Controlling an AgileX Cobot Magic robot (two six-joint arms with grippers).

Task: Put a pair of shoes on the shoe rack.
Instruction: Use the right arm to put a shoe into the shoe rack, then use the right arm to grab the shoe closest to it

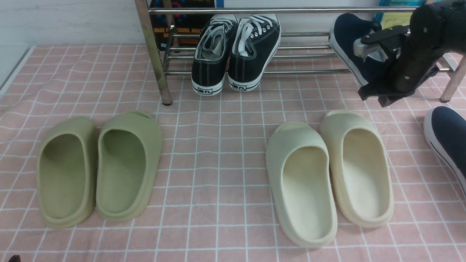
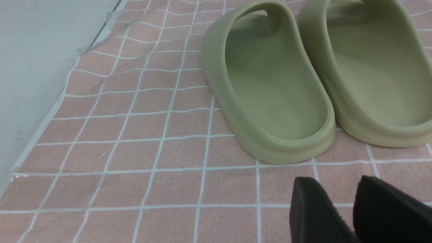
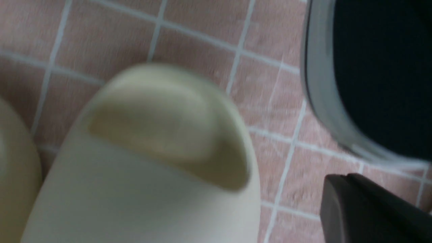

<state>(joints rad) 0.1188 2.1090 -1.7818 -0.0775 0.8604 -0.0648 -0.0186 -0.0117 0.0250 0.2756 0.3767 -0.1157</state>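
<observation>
One navy slip-on shoe lies tilted on the right part of the steel shoe rack, toe up, its heel end hidden behind my right arm. The other navy shoe lies on the pink mat at the far right; its white sole and dark upper show in the right wrist view. My right gripper hangs just in front of the rack, between the two shoes, with jaws pressed together and empty. My left gripper rests low near the green slides, jaws slightly apart and empty.
Black lace-up sneakers stand on the rack's left part. Green slides lie front left, also in the left wrist view. Cream slides lie front right; one toe fills the right wrist view. The mat's edge and a white wall are at left.
</observation>
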